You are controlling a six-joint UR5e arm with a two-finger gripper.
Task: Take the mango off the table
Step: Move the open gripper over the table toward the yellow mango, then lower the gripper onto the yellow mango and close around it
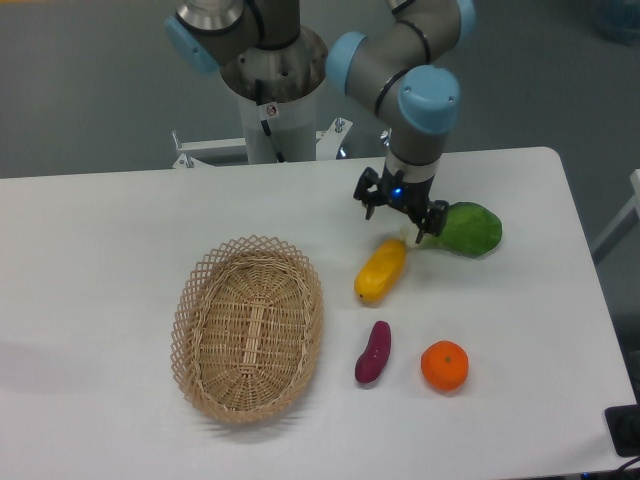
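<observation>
The mango [380, 271] is an elongated yellow-orange fruit lying on the white table [100, 250], right of the basket. My gripper [398, 218] hangs open and empty just above and behind the mango's upper end, with its fingers spread. It partly covers the white stem of a green vegetable.
A green leafy vegetable [468, 229] lies right of the gripper. A woven wicker basket [248, 328] sits left of the mango. A purple sweet potato [373, 353] and a round orange [444, 365] lie in front of the mango. The arm's base [270, 80] stands behind the table.
</observation>
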